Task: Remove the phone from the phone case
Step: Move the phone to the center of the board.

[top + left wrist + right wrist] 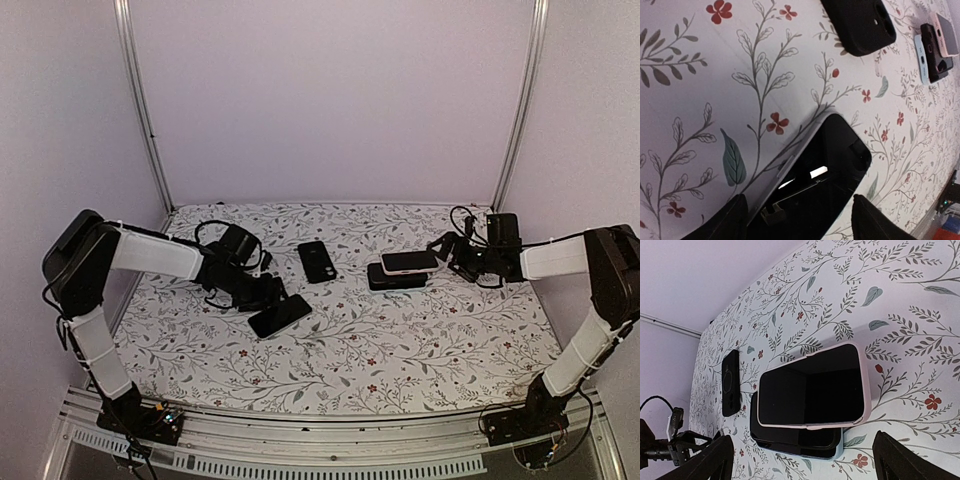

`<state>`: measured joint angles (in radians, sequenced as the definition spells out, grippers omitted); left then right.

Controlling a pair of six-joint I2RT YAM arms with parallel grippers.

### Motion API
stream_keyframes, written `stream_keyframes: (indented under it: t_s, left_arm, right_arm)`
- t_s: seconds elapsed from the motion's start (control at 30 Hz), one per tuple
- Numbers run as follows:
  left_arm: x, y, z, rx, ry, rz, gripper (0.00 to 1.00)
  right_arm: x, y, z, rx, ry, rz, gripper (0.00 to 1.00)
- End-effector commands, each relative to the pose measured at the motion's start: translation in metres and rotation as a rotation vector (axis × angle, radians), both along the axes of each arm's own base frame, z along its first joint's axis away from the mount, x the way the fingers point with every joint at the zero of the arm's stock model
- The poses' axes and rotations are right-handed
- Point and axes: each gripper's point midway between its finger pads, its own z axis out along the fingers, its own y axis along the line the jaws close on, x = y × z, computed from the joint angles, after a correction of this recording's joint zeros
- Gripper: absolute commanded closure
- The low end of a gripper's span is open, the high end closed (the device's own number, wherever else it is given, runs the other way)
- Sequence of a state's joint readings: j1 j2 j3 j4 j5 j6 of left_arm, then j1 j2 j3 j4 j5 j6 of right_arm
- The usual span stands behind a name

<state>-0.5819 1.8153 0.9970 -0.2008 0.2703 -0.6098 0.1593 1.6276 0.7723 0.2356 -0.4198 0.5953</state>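
A bare phone [279,316] with a glossy black screen and silver edge lies flat on the floral cloth. Its near end sits between the fingers of my left gripper [266,296], which stands open. In the left wrist view the phone [827,165] fills the gap above the left gripper [800,226], and no finger presses it. An empty black phone case [317,261] lies back-up beyond it. My right gripper [452,254] is open, facing a phone in a pink case [812,390] stacked on a dark phone [790,440]. The right gripper [807,465] touches neither.
The black case [860,25] and the stack [937,45] show far off in the left wrist view. The black case [730,382] and the left arm [665,442] show in the right wrist view. Metal frame posts [140,100] stand at the back corners.
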Motion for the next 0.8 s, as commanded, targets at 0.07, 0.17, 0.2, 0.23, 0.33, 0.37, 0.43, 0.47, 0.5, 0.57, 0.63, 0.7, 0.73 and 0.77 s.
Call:
stream_keyframes:
  t_s: [0.07,0.17,0.2,0.23,0.33,0.37,0.43,0.47,0.5,0.57,0.63,0.7,0.73,0.77]
  left_arm:
    - [-0.040,-0.006,-0.003,0.034,0.050,-0.012,0.27]
    - [-0.054,-0.009,-0.004,0.040,0.067,-0.010,0.27]
    - [-0.059,-0.012,-0.003,0.039,0.070,-0.015,0.27]
    - [-0.061,-0.014,-0.002,0.037,0.070,-0.017,0.27]
    - [-0.067,-0.018,0.001,0.029,0.074,-0.025,0.27]
    - [-0.068,-0.021,0.002,0.021,0.075,-0.028,0.27]
    - [-0.070,-0.025,0.006,0.008,0.076,-0.036,0.27]
    - [-0.071,-0.028,0.008,0.003,0.074,-0.042,0.27]
    - [-0.072,-0.030,0.009,0.000,0.073,-0.046,0.27]
    - [-0.073,-0.031,0.011,0.000,0.072,-0.051,0.27]
    - [-0.073,-0.032,0.012,-0.002,0.071,-0.055,0.27]
    - [-0.073,-0.032,0.016,-0.006,0.061,-0.057,0.27]
    - [-0.072,-0.031,0.019,-0.005,0.054,-0.056,0.27]
    - [-0.070,-0.030,0.021,0.002,0.047,-0.054,0.26]
  right_arm:
    - [0.003,0.001,-0.005,0.024,-0.014,0.015,0.01]
    - [0.003,0.002,-0.010,0.028,-0.005,0.020,0.01]
    - [0.003,0.003,-0.012,0.031,-0.003,0.023,0.01]
    - [0.004,0.004,-0.012,0.035,-0.005,0.026,0.01]
    - [0.005,0.007,-0.015,0.050,0.004,0.037,0.01]
    - [0.005,0.008,-0.015,0.055,0.004,0.042,0.01]
    - [0.006,0.010,-0.018,0.068,0.011,0.053,0.01]
    - [0.006,0.011,-0.019,0.074,0.013,0.057,0.01]
    - [0.006,0.013,-0.021,0.080,0.017,0.060,0.01]
    - [0.007,0.013,-0.023,0.089,0.027,0.059,0.03]
    - [0.007,0.014,-0.026,0.094,0.032,0.057,0.05]
    - [0.009,0.014,-0.027,0.102,0.037,0.053,0.08]
    - [0.010,0.014,-0.028,0.105,0.040,0.050,0.09]
    - [0.012,0.013,-0.028,0.109,0.040,0.046,0.10]
